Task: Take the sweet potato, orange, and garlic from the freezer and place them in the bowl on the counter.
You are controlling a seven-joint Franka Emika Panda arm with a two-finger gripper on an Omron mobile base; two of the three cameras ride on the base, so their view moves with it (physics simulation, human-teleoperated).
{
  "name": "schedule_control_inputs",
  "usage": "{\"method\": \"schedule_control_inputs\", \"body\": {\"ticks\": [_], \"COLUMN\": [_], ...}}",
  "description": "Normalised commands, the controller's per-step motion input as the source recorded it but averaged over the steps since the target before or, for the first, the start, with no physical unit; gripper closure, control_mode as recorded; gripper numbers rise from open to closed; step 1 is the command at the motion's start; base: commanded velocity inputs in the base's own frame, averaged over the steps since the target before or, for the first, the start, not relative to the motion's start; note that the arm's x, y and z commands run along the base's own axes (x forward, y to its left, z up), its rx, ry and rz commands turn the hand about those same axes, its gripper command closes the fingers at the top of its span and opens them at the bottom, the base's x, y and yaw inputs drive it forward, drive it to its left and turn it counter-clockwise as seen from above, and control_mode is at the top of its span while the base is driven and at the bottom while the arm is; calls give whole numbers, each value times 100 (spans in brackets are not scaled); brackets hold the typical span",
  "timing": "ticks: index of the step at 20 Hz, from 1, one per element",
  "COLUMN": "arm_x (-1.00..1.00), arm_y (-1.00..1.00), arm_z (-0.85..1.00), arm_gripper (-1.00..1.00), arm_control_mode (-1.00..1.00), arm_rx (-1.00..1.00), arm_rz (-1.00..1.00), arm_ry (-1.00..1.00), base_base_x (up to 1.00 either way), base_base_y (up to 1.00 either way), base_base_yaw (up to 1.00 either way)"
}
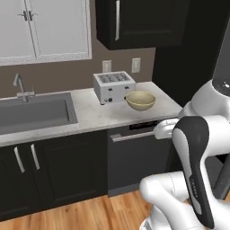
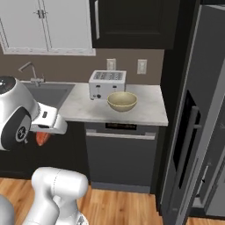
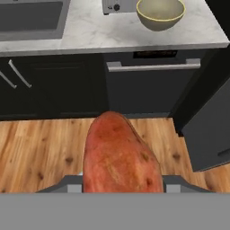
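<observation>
Marbled stone forms the counter [image 1: 90, 117], set over dark cabinets above a wooden floor [image 3: 40, 148]. At the left a steel sink [image 1: 36, 112] is sunk into it; next comes a silver toaster [image 1: 113, 86], and just beside that the pale bowl [image 1: 140, 100] (nothing is seen inside it). At the far right stands the tall grey freezer [image 2: 193, 114]. In the hand view the sweet potato [image 3: 120, 157] is clamped between the jaws of the gripper [image 3: 121, 183], held out over the floor, well short of the counter.
</observation>
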Motion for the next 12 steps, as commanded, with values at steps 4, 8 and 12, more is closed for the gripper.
{"method": "schedule_control_inputs", "body": {"ticks": [4,8,12], "arm_x": [0,0,0], "arm_y": [0,0,0], "arm_z": [0,0,0], "arm_gripper": [100,100,100], "arm_control_mode": [100,100,100], "arm_rx": [0,0,0], "arm_rz": [0,0,0], "arm_ry": [0,0,0], "base_base_x": [41,45,52], "base_base_y": [-8,-13,-11], "base_base_yaw": [7,8,7]}}
